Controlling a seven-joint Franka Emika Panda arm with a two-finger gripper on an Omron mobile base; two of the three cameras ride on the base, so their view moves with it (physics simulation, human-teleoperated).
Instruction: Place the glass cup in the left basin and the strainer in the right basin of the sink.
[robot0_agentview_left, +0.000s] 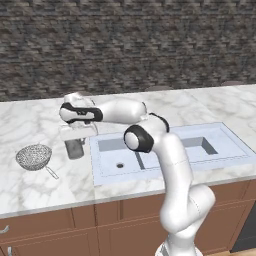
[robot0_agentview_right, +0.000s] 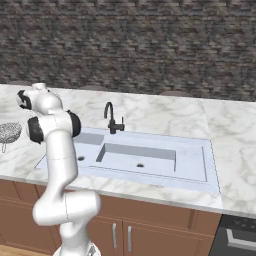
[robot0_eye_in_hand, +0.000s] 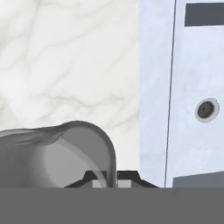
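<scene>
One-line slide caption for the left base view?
Pincer shut on the glass cup above the marble counter, between strainer and sink.

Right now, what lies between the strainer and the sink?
In the left base view, the glass cup, under the tool, is held in the air between the strainer and the sink.

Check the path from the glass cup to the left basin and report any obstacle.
Nothing visible blocks it. The gripper is shut on the glass cup, which is held above the counter just left of the left basin; only bare marble and the sink rim lie between.
</scene>
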